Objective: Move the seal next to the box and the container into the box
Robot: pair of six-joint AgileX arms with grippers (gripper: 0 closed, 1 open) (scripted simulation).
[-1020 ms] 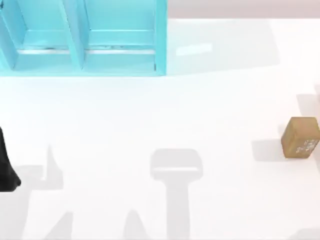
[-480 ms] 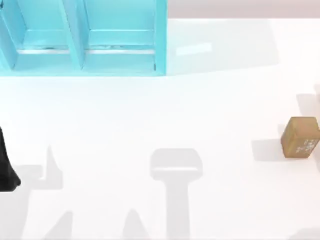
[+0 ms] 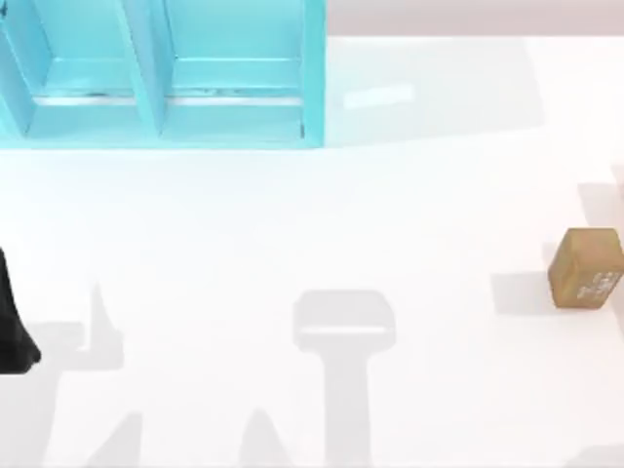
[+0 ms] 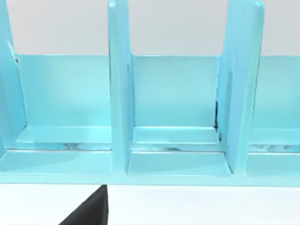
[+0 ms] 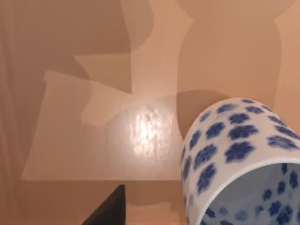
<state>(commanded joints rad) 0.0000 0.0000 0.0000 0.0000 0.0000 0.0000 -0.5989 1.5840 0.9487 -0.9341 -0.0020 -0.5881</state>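
The seal (image 3: 585, 268) is a tan-brown cube with faint white marks, standing on the white table near the top view's right edge. The box (image 3: 166, 73) is a teal rack with upright dividers at the back left; the left wrist view faces the box's open compartments (image 4: 176, 112). The container (image 5: 239, 159), white with dark-blue flowers, is close to the camera in the right wrist view, its open mouth turned towards it. A black part of my right gripper (image 5: 108, 208) shows beside the container. My left arm (image 3: 12, 327) is at the table's left edge, and a black part of the left gripper (image 4: 89, 213) shows before the box.
The white table (image 3: 322, 224) stretches wide between the box and the seal. Grey arm shadows (image 3: 343, 331) lie across its front middle and at the right edge.
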